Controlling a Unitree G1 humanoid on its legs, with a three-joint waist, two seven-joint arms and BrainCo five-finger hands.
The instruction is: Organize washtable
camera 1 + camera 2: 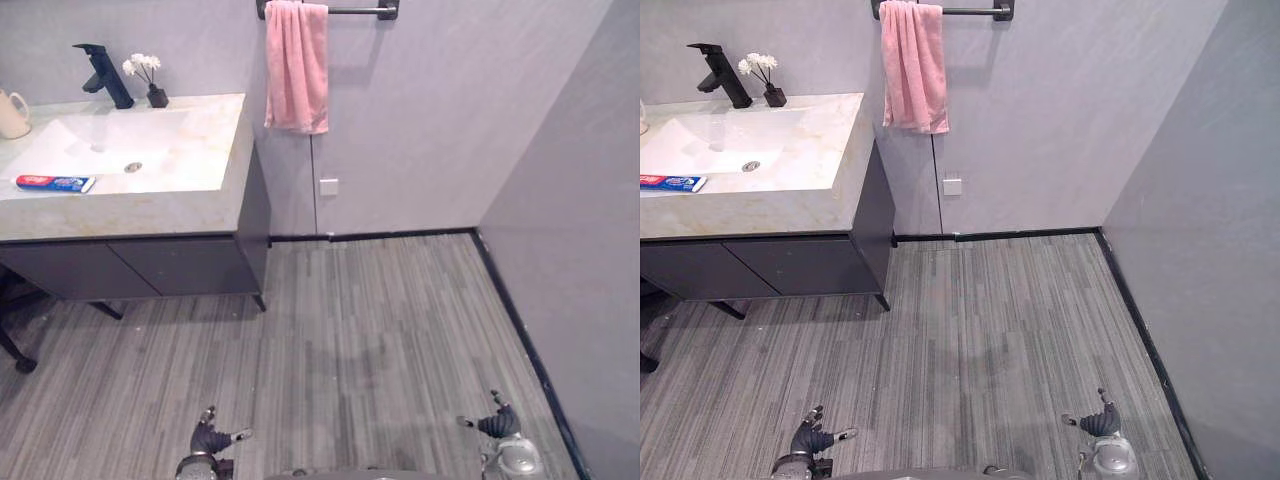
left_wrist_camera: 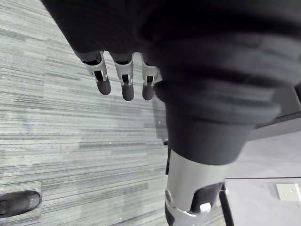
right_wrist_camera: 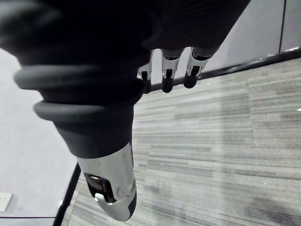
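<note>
On the glossy marble washtable (image 1: 120, 212) lies a flat toothpaste tube (image 1: 55, 183).

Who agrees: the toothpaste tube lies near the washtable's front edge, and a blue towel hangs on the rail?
The towel is pink, not blue, as the left eye view shows; the toothpaste tube lies near the front edge of the washtable.

Open floor (image 1: 400, 330) stretches from six to twelve o'clock. At ten o'clock the worktop (image 1: 150, 210) carries a toothpaste tube (image 1: 55, 183), faucet (image 1: 105, 78) and flower vase (image 1: 157, 97) around its basin (image 1: 100, 145).
</note>
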